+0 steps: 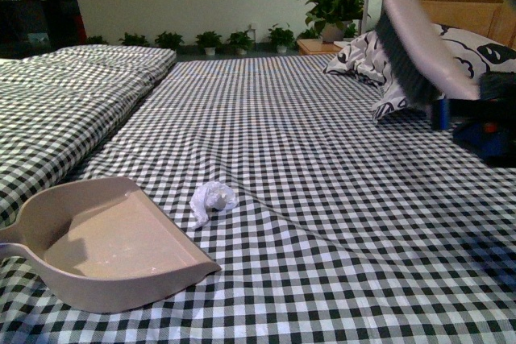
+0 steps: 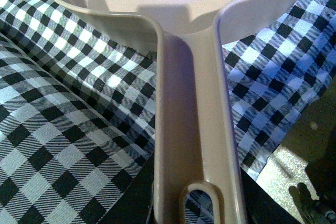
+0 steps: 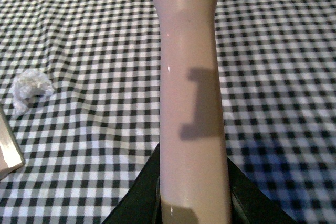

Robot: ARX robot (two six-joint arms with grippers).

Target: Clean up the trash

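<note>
The small crumpled white wad of trash is lying on the bed's black-and-white checked cover, toward the near edge and left of the middle. It is sitting just beside the open lip of the wide beige plastic dustpan, with a narrow strip of cover showing between them. The dustpan is resting on the cover at the near left corner, its mouth facing the wad.

The left hand is clamping the dustpan's long handle. Its dark fingers are pressing in on both sides near the hanging hole, so the whole pan is lying between this hand and the wad.

The right hand is closing tightly on the smooth beige handle of a hand brush, with dark fingers flanking it. In the front view the brush head is hanging in the air over the far right side of the bed, dark bristles facing down and left, well apart from the wad. A black-and-white patterned pillow is lying behind it.
</note>
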